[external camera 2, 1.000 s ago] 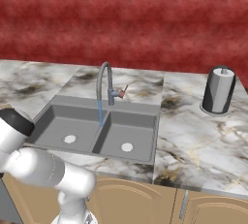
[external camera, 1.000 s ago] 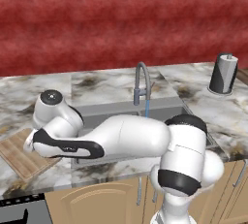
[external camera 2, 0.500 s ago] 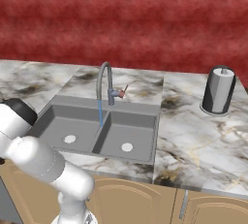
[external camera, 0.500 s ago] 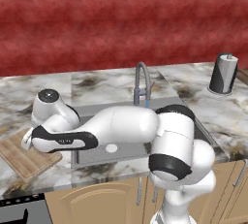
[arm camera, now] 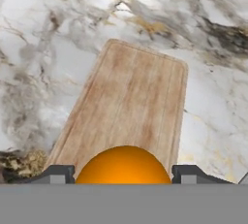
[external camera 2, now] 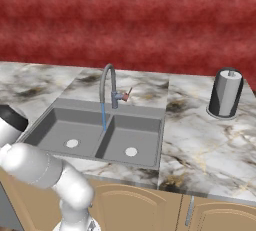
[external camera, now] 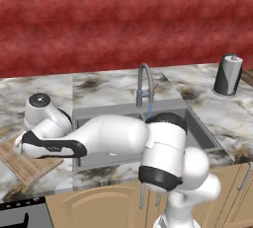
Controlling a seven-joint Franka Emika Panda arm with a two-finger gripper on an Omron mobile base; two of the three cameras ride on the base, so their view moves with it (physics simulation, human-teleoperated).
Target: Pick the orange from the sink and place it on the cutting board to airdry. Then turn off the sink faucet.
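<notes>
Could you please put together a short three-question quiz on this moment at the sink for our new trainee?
1. True or false: the orange sits between the gripper fingertips, above the cutting board.
2. Is water running from the sink faucet? A) yes B) no
3. Fill in: the dark cylinder with a white top stands on the counter to the ___ of the sink in the right base view.

Key: 1 true; 2 A, a blue stream falls from the spout; 3 right.

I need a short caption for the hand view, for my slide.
Gripper holding the orange above the wooden cutting board on the marble counter.
</notes>
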